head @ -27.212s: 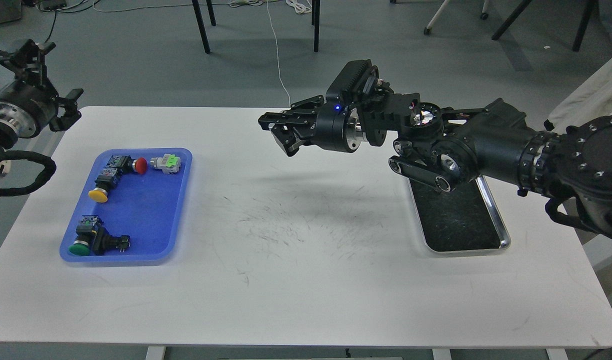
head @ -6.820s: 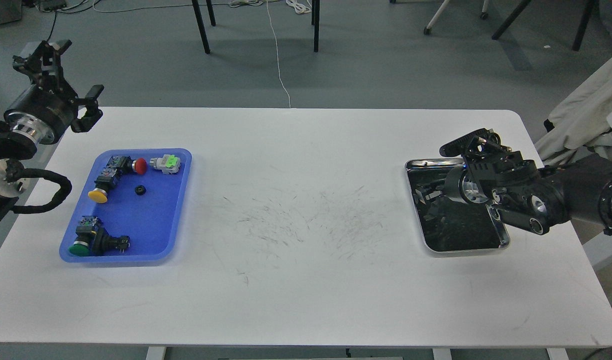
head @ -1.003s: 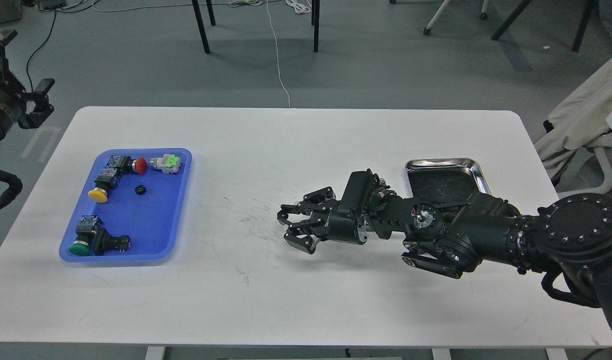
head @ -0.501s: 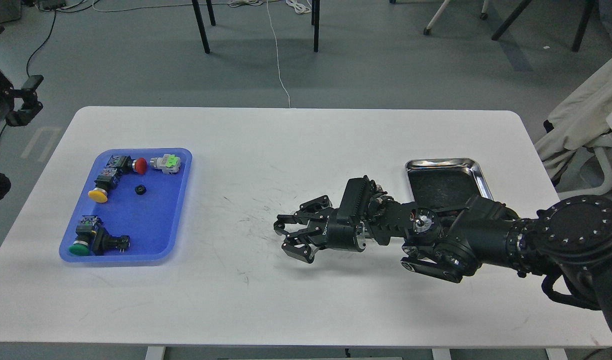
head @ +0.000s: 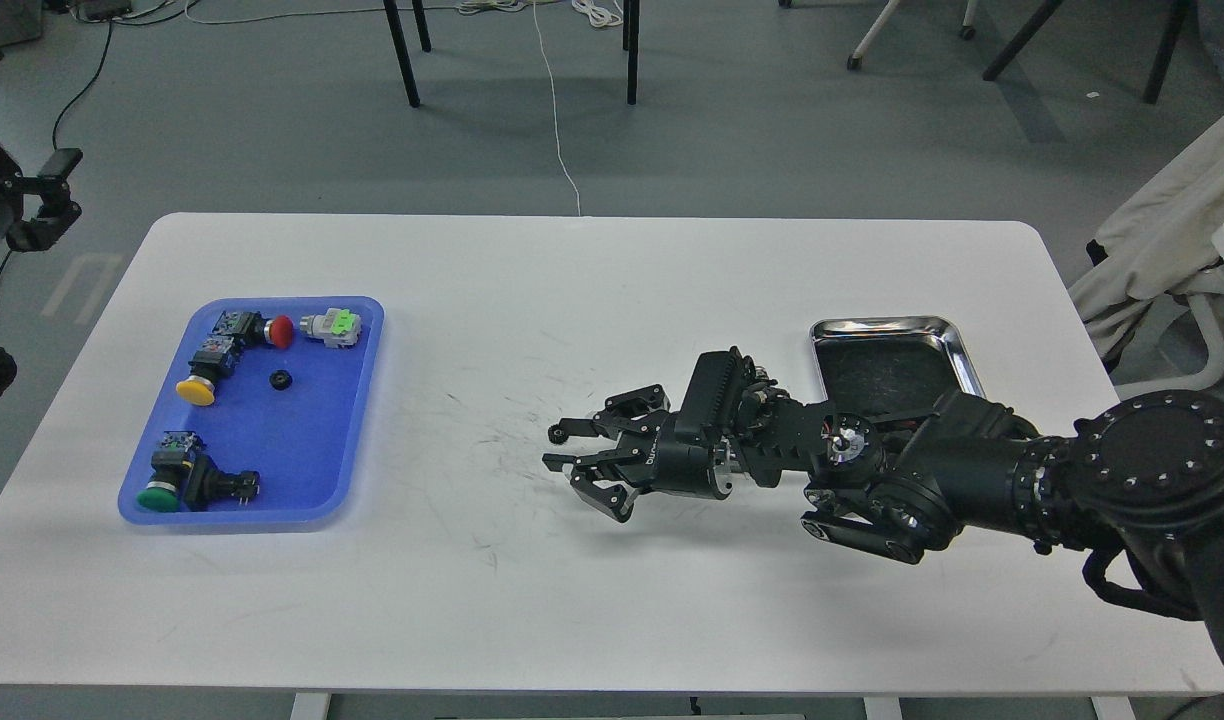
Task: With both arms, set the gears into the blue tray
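Reaching across the table: head view, a two-armed robot at a white table (head: 592, 620) scuffed with dark marks near its middle.
Right arm: it enters from the right edge, low over the tabletop, its thick joints passing in front of the steel tray.
Right gripper (head: 577, 468): held just above the middle of the table, pointing left toward the blue tray but well apart from it; the claw fingers stand spread, with a gap showing between them. A small black gear shows at the fingertips.
Left gripper (head: 32, 200): seen at the far left edge, raised off the table beyond its back left corner; only part of it shows, dark, and its fingers cannot be told apart.
Blue tray (head: 357, 400): lying flat on the left side of the table, its long side running away from the camera.
Gear (head: 280, 379): one small black toothed wheel rests inside the blue tray, on the bare floor near its middle, just right of the yellow button.
Second gear: at the tip of the right gripper's fingers, over the middle of the table.
Switches: a red-capped switch (head: 272, 330), a green-and-white part (head: 334, 327) and a yellow-capped switch (head: 200, 385) sit in the tray's far half; a green-capped switch (head: 167, 490) lies at its near left corner.
Steel tray (head: 877, 325): on the right side of the table, its dark bottom partly hidden by the right arm.
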`<act>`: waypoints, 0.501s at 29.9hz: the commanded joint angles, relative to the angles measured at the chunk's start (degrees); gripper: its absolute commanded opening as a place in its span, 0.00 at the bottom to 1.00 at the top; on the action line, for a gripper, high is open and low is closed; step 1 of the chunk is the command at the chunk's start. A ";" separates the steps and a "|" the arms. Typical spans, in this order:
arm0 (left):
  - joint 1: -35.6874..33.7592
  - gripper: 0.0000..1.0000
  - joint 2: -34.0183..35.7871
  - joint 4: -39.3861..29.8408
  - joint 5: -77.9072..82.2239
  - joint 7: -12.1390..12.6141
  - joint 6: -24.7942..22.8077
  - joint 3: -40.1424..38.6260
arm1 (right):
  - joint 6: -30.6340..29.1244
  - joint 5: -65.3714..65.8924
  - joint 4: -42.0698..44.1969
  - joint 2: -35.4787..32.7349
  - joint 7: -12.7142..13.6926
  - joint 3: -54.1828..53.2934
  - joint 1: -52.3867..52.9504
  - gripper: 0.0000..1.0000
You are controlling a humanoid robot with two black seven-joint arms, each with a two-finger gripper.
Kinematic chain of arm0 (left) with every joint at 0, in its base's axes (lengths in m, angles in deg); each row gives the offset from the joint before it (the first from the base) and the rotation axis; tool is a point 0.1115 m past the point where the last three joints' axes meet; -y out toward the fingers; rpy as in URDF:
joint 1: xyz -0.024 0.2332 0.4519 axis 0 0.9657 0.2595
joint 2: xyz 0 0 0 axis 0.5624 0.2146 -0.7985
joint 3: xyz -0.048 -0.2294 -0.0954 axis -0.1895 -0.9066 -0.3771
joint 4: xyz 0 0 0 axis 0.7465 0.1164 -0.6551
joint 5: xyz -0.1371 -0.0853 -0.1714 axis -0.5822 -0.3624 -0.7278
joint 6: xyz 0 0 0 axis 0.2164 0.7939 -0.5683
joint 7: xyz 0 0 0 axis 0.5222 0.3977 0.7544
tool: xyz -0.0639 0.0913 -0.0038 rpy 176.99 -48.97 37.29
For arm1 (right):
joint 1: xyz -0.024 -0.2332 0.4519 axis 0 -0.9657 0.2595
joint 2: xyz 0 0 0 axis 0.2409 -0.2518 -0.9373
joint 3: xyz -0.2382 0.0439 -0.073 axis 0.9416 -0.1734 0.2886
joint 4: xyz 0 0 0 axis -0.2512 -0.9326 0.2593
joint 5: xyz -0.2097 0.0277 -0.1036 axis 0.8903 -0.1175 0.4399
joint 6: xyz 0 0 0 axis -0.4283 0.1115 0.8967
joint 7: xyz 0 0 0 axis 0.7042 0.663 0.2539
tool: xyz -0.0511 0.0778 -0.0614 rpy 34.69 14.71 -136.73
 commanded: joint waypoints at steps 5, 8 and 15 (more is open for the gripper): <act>0.16 0.98 0.01 0.00 0.00 -0.35 0.03 0.00 | -0.25 -2.33 1.24 0.00 0.44 -4.18 -0.64 0.69; 0.25 0.98 -0.26 0.00 0.17 -0.52 0.83 0.97 | -0.69 -7.15 2.55 0.00 0.62 -8.83 0.32 0.79; 0.16 0.98 -0.52 0.00 0.79 -0.61 1.96 0.97 | -3.05 -22.00 2.82 0.00 0.80 -15.60 5.24 0.84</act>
